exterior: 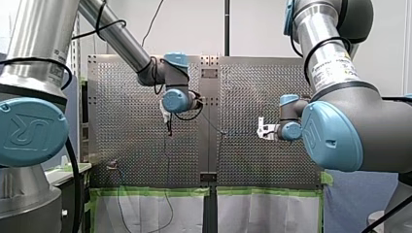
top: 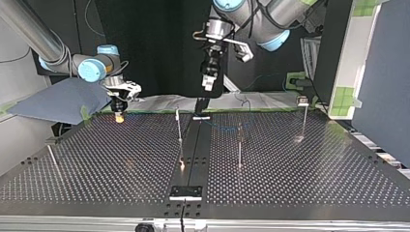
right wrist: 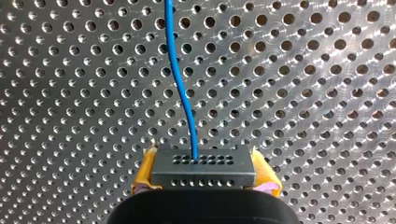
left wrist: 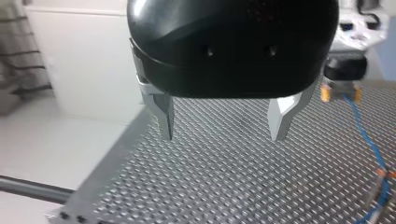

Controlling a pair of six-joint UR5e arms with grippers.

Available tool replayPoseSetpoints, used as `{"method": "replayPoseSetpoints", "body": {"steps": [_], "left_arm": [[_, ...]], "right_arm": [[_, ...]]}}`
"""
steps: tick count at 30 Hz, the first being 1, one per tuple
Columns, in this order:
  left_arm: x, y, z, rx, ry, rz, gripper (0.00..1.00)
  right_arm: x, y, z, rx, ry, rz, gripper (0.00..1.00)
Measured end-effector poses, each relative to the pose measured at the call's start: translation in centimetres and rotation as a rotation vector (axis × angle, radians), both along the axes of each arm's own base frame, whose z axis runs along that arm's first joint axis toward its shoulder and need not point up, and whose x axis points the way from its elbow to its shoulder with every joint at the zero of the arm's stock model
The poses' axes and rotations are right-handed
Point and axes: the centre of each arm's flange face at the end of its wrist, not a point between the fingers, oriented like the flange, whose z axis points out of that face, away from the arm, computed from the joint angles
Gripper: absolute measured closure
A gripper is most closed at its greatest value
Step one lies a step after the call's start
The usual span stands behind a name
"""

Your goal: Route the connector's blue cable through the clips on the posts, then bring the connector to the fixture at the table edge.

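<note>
A perforated steel counter [top: 314, 164] fills the top view, with thin posts [top: 239, 145] standing across its middle. My left gripper [left wrist: 224, 126] hangs above the far edge at that frame's upper centre, its metal fingers [left wrist: 164, 116] spread wide and holding nothing. My right gripper [top: 118, 116], low at upper left, has its yellow pads [right wrist: 145, 173] clamped on the grey connector [right wrist: 203, 164]. The blue cable [right wrist: 180, 70] runs from the connector over the counter ahead of the gripper.
</note>
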Motion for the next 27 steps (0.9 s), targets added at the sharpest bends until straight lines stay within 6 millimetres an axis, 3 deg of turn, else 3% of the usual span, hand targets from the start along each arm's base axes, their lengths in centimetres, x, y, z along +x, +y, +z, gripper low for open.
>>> {"method": "replayPoseSetpoints", "body": {"steps": [10,27], "left_arm": [[-1.8,2.0,1.1,-0.132,-0.047,-0.040,0.00],[-4.7,5.2,-5.2,-0.059,0.023,-0.017,0.00]], "right_arm": [[0.0,0.0,0.0,0.003,0.000,0.002,1.00],[0.0,0.0,0.0,0.003,0.000,0.003,1.00]]}}
